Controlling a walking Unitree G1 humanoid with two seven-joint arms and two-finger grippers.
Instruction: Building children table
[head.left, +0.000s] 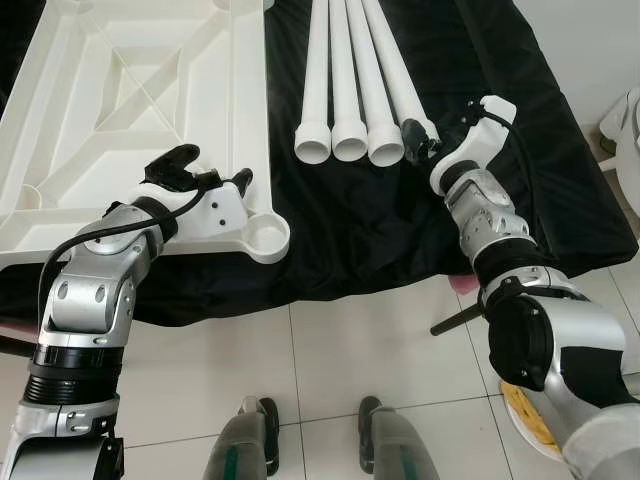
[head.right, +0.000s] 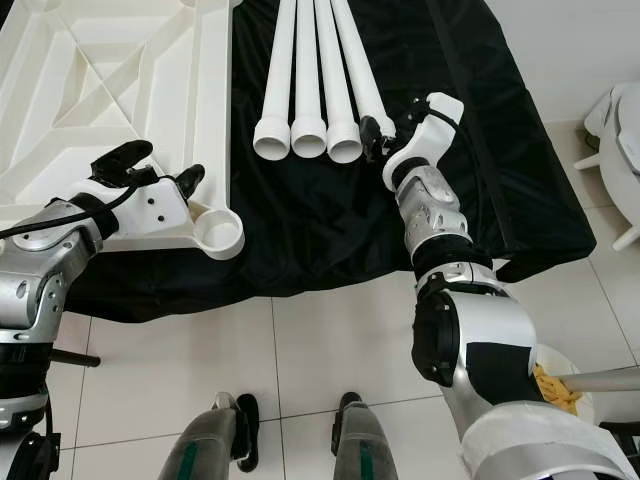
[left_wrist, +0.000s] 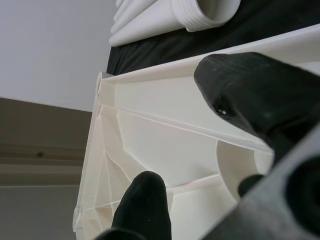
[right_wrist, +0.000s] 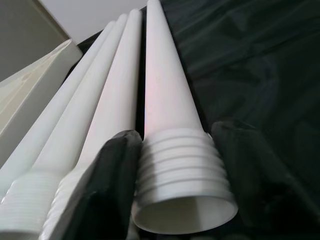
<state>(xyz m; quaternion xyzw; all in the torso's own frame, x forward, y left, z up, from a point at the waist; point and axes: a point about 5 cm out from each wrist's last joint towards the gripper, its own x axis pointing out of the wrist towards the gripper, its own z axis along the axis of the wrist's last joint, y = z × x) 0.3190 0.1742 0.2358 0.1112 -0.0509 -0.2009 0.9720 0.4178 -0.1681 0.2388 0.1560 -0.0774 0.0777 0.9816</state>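
The white tabletop lies upside down on a black cloth, its ribbed underside facing up. A round leg socket sits at its near right corner. My left gripper hovers open just over that corner, and both its fingers are inside the tabletop's rim. Several white legs lie side by side to the right, threaded ends toward me. My right gripper is shut on the threaded end of the rightmost leg, one black finger pressed on each side.
The black cloth ends at white floor tiles close to my feet. A dark rod pokes out under the cloth's right edge. A white object stands at the far right, and a round yellow-and-white object lies beside my right arm.
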